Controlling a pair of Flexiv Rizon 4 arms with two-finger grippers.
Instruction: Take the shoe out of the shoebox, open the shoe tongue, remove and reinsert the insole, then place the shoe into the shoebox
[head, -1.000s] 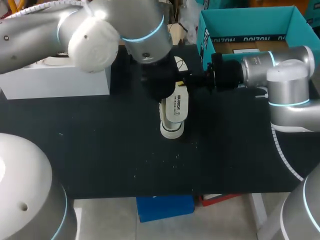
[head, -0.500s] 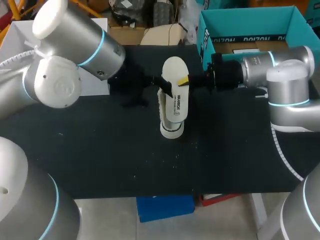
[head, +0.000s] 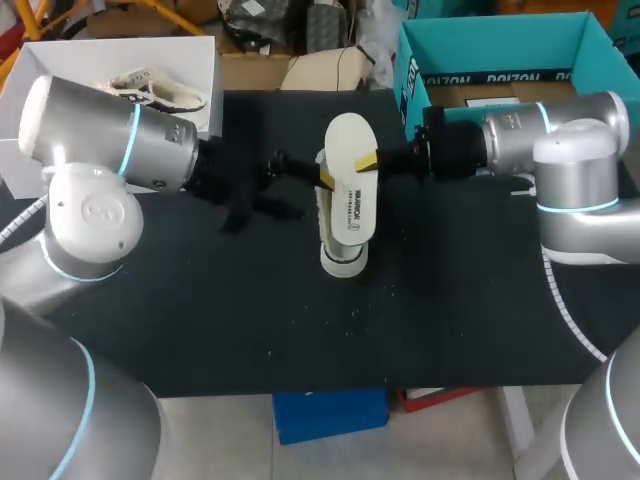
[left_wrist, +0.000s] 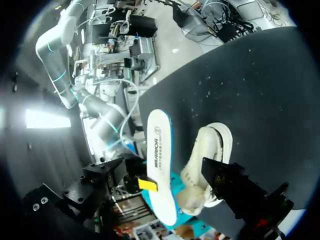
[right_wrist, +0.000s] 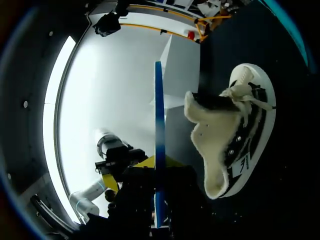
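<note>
A white insole (head: 350, 175) hangs level over the black table, and my right gripper (head: 368, 160) is shut on its right edge. In the right wrist view the insole (right_wrist: 158, 125) shows edge-on as a thin blue line running out from between the right gripper (right_wrist: 159, 172) fingers. The cream shoe (head: 343, 258) lies on the table under the insole, and the shoe (right_wrist: 240, 145) has its tongue pulled open. My left gripper (head: 318, 172) stands open just left of the insole, holding nothing. From the left wrist the insole (left_wrist: 160, 170) and shoe (left_wrist: 212, 150) lie ahead of one black finger (left_wrist: 235, 190).
A white shoebox (head: 60, 60) stands at the back left with a second cream shoe (head: 160, 90) inside. A teal box (head: 500, 50) stands at the back right behind my right arm. The black table (head: 200, 320) spreads out in front.
My left arm has swung back to the left and lowered, uncovering the insole and the white shoebox. The right arm and the held insole have not moved.
</note>
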